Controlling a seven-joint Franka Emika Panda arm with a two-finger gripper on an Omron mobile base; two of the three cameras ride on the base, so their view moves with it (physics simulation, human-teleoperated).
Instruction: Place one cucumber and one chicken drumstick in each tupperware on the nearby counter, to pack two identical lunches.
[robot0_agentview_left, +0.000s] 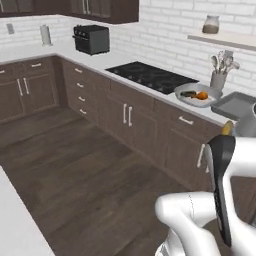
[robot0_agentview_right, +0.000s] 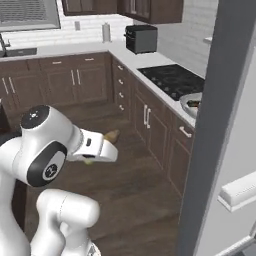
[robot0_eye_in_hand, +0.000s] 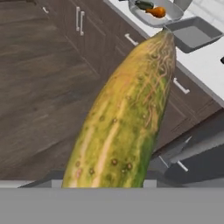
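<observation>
My gripper is shut on the paler yellow-green cucumber, which rises across the hand view and hides the fingertips. Its tip pokes up behind my arm, over the wooden floor and short of the cabinets. On the pale counter the grey-white basin tupperware holds the dark green cucumber and the orange chicken drumstick. The darker grey tray tupperware stands right beside it, nothing visible inside. The reddish-brown drumstick is out of view.
A black cooktop lies left of the basin and a black toaster stands in the corner. A utensil holder is behind the basin. A tall grey panel stands close on the right.
</observation>
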